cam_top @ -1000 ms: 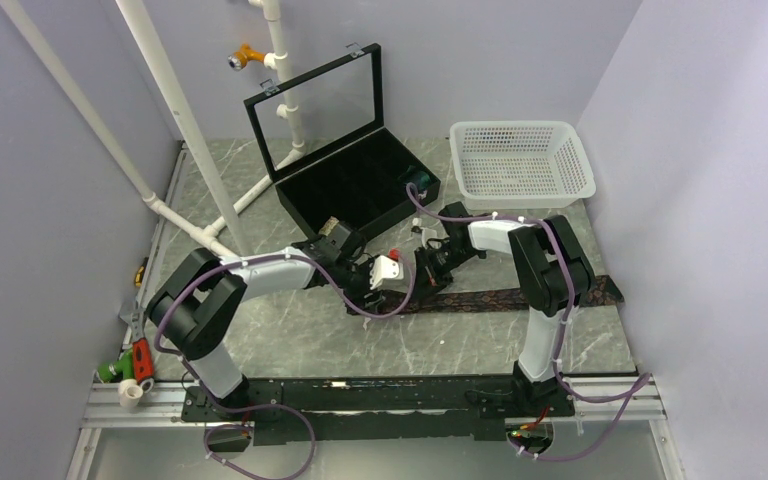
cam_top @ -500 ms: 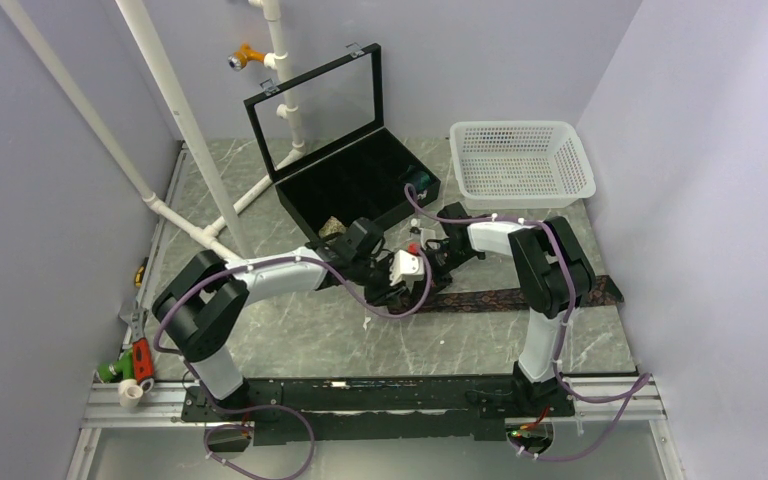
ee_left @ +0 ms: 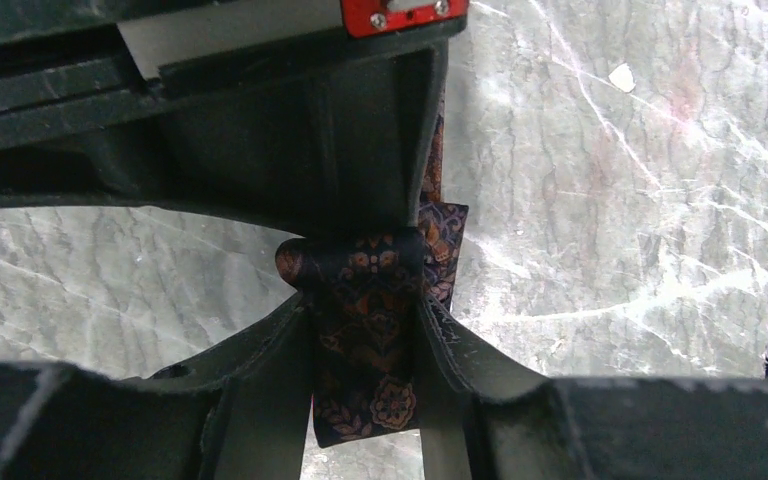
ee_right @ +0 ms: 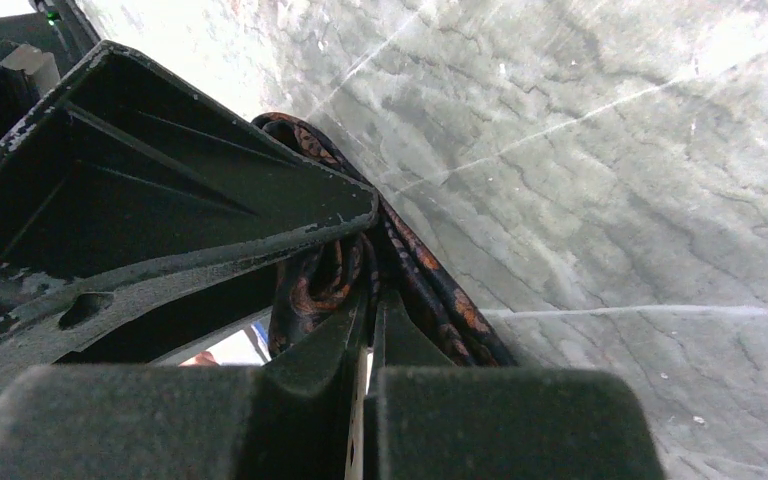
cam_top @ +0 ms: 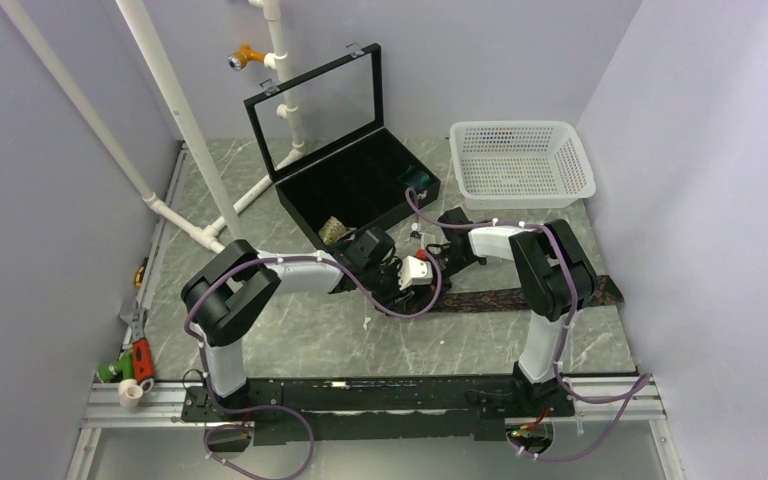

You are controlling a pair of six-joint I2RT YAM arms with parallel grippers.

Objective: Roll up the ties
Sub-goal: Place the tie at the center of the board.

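1. Tie (cam_top: pixel 495 298), the dark maroon patterned one, lay stretched left to right across the table (cam_top: pixel 290 335). Its wide end was out past the right arm, and its narrow end was at the middle, where both grippers met.
2. My left gripper (ee_left: pixel 362 375) was closed down to the strip's width, a finger against each edge, with a small started roll just beyond its tips.
3. My right gripper (ee_right: pixel 365 300) had its jaws almost together, pinching a curl of the fabric at that same end.
4. I judged the roll barely begun and loose. If either grip eased, the curl could spring open.
5. The two grippers sat nearly touching, so I thought any turn of one wrist risked knocking the other or wringing the cloth between them.
6. The long free length lay flat to the right. I expected it could feed in crooked and leave the roll coned.
7. A purple cable (cam_top: pixel 400 308) from the left arm drooped across the table just beside the work, where it could snag.
8. Farther back stood a black case (cam_top: pixel 360 185) with its lid up, holding a tan tie (cam_top: pixel 335 228) at its near corner and a teal tie (cam_top: pixel 420 181) at its right corner.
9. A white basket (cam_top: pixel 520 160) stood to the right of the case, well apart from the grippers.
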